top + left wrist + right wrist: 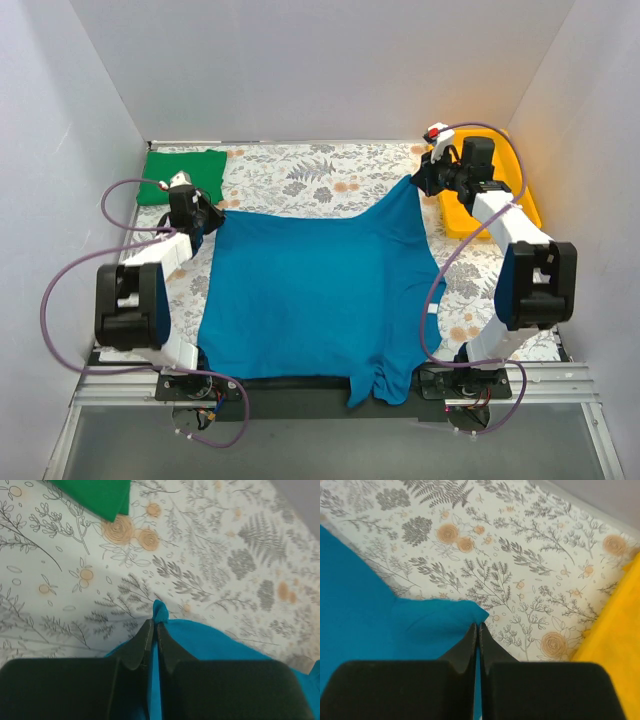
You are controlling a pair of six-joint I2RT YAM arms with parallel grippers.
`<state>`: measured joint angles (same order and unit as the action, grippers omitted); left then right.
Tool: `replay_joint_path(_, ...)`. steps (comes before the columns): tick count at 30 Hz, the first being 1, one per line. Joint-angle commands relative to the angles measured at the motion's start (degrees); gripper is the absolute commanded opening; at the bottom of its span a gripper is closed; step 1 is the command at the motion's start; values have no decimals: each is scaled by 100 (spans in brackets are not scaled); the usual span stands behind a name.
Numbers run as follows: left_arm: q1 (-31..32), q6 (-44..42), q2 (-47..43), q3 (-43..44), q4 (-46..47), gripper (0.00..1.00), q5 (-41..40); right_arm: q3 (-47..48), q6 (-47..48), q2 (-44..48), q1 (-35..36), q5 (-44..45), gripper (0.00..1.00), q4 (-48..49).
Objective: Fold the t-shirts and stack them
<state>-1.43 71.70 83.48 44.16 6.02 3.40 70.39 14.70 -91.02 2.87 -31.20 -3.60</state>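
Note:
The teal-blue t-shirt (320,300) lies spread over the middle of the table, its near end hanging over the front edge. My left gripper (213,217) is shut on its far left corner (160,611), a tuft of cloth poking out past the tips (154,626). My right gripper (420,183) is shut on the far right corner (470,612), lifted a little off the cloth-covered table. The bright green t-shirt (183,175) lies folded at the far left corner, its edge (100,497) showing in the left wrist view.
A yellow plastic tray (480,205) sits at the far right, beside the right gripper, and shows as a yellow edge (615,630) in the right wrist view. A floral tablecloth (300,175) covers the table. White walls close in on three sides.

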Motion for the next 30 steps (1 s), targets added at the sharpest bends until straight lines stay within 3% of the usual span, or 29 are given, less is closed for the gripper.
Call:
replay_joint_path(1, -76, -297, 746, 907, 330, 0, -129, 352, -152, -309, 82, 210, 1, 1195)
replay_joint_path(9, -164, -482, 1671, 1595, 338, 0, -270, 1081, -72, -1189, 99, 395, 1, 1159)
replay_joint_path(16, -226, -692, 1777, 1982, 470, 0, -542, 1547, -266, -1199, 99, 316, 1, 1115)
replay_joint_path(23, -235, -833, 2049, 2553, 391, 0, -164, 1741, -301, -1277, 99, 299, 1, 1063)
replay_joint_path(30, -235, -956, 2014, 2589, 338, 0, -41, 1618, -239, -1260, 99, 325, 1, 1063)
